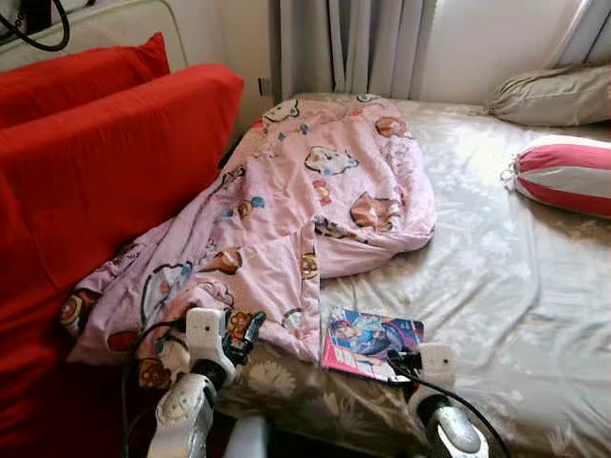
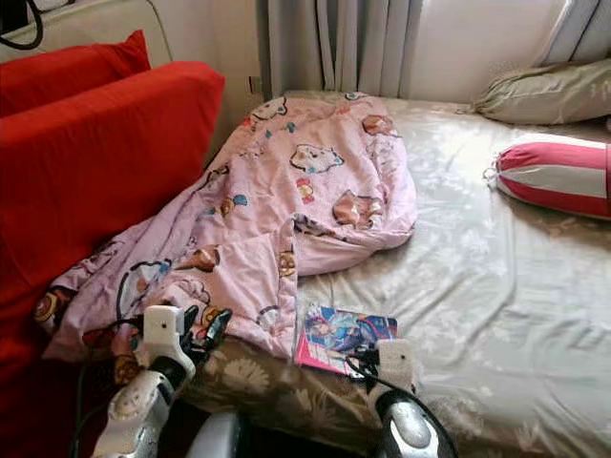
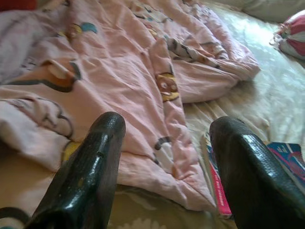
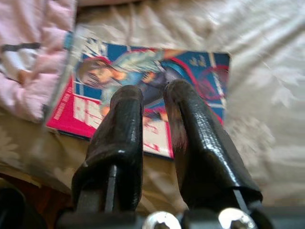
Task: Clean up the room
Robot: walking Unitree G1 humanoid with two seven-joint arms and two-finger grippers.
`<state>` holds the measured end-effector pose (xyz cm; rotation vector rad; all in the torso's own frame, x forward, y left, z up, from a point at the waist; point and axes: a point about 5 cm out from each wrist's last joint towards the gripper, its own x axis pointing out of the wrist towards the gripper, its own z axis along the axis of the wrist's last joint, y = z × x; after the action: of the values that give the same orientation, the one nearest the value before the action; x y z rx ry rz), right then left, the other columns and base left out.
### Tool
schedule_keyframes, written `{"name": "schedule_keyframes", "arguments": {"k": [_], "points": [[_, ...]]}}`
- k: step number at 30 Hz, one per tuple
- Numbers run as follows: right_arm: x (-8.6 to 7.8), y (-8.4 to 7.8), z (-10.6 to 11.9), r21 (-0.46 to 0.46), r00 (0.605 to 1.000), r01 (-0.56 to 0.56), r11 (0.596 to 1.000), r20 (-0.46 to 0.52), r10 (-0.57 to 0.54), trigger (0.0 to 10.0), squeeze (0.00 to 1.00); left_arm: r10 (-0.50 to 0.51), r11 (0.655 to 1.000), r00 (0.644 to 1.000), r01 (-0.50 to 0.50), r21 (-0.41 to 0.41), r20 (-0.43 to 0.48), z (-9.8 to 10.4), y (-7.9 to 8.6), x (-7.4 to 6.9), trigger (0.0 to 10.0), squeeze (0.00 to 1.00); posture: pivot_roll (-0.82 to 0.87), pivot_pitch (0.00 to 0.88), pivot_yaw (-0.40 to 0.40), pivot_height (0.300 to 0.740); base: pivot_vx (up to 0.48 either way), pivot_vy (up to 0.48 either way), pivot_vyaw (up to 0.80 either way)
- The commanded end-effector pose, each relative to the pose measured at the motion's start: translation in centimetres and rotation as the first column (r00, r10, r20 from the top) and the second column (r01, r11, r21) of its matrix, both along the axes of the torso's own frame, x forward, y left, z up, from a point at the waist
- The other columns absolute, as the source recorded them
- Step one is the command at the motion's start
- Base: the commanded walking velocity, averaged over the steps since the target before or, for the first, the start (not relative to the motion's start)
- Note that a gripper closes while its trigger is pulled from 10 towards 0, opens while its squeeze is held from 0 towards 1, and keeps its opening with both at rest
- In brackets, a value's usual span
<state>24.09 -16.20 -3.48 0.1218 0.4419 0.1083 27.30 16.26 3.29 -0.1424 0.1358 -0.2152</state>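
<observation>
Magazine point(image 1: 370, 342) lies flat at the near edge of the bed point(image 1: 506, 286), its left side touching, perhaps slightly tucked under, the hem of the pink cartoon-print blanket point(image 1: 286, 210). It sits directly ahead of the right end effector point(image 4: 153, 93), whose 2 fingertips hover over the middle of the cover; whether they actually touch the paper I cannot tell. Those fingers are nearly pressed together, only a narrow slit between them, and they pinch nothing. The magazine's long axis runs along the bed edge, roughly crosswise to the line of the fingers, so the near long edge faces the right arm, which is plainly the closer of the 2. The left end effector point(image 3: 167, 138) is spread wide and empty, aimed at the blanket's lower hem, with the magazine's pink spine just beside its right finger. Judging by this, the coming move belongs to the right arm: it would need to open its fingers and come at the near edge, since a flat, thin cover offers little to pinch from above.
</observation>
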Motion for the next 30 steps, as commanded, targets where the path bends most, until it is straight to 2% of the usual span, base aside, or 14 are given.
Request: {"name": "schedule_keyframes", "arguments": {"k": [1,6,10,19,26,30], "points": [[0.1,-0.2,0.0,0.012,1.0,0.015,1.0,-0.002,-0.015,10.0,0.0,-0.013,1.0,1.0,0.013,0.001,0.008,0.3,-0.2,0.2,10.0,0.0,0.06,0.04,0.008,0.636,0.0,0.0,0.0],[0.5,-0.1,0.3,-0.015,1.0,-0.003,1.0,0.011,0.003,10.0,0.0,-0.017,1.0,1.0,0.017,-0.003,0.01,0.4,-0.1,0.2,10.0,0.0,0.06,0.045,0.01,0.636,0.0,0.0,0.0],[0.5,-0.1,0.3,0.013,1.0,0.025,1.0,0.008,-0.025,10.0,0.0,-0.014,1.0,1.0,0.014,-0.001,0.012,0.5,-0.1,0.2,10.0,0.0,0.07,0.046,0.01,0.636,0.0,0.0,0.73],[0.9,0.0,0.7,0.008,0.998,0.038,0.999,0.042,-0.038,10.0,0.0,-0.019,1.0,1.0,0.019,0.001,0.01,0.5,-0.2,0.3,10.0,0.0,0.06,0.05,0.014,0.636,0.0,0.0,0.0],[1.4,0.9,1.2,0.016,0.997,0.021,1.0,0.075,-0.022,10.0,0.0,-0.024,1.0,1.0,0.024,0.002,0.009,0.5,-0.3,0.3,10.0,0.0,0.07,0.049,0.014,0.636,0.0,0.0,0.0],[1.6,1.2,1.4,0.017,0.996,0.015,1.0,0.086,-0.017,10.0,0.0,-0.025,1.0,1.0,0.025,0.001,0.008,0.5,-0.3,0.3,10.0,0.0,0.07,0.051,0.016,0.636,0.263,0.0,0.0]]}}
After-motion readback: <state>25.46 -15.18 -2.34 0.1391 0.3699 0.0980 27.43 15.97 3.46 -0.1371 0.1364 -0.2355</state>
